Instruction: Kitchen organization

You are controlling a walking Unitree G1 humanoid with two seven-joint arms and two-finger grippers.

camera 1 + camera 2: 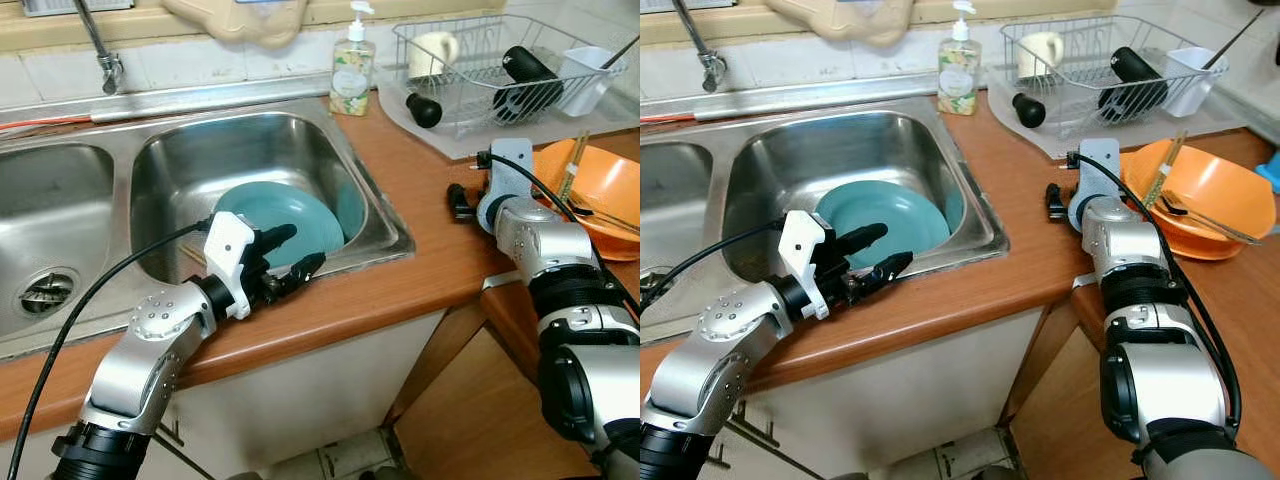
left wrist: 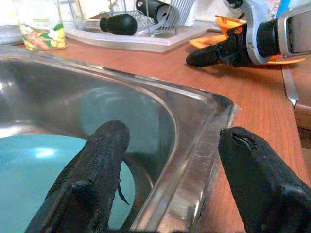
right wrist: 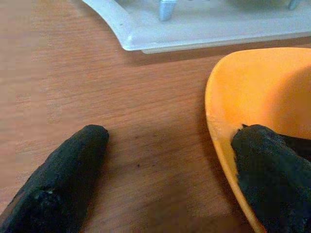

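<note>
Reaching over the near rim of the sink [image 1: 395,240], the left hand [image 1: 292,256] has its fingers spread wide, one above the teal plate [image 1: 275,215] lying in the right basin and the other over the steel edge, holding nothing. On the wooden tabletop [image 1: 420,270] to the right, the right hand [image 3: 170,160] also stands wide open, one finger low over bare wood and the other at the rim of the orange bowl [image 1: 600,190], which holds chopsticks [image 1: 574,165]. Farther back, a dish rack [image 1: 500,70] sits on its tray with a white mug [image 1: 432,50] inside, and a soap bottle [image 1: 351,65] stands just left of it.
</note>
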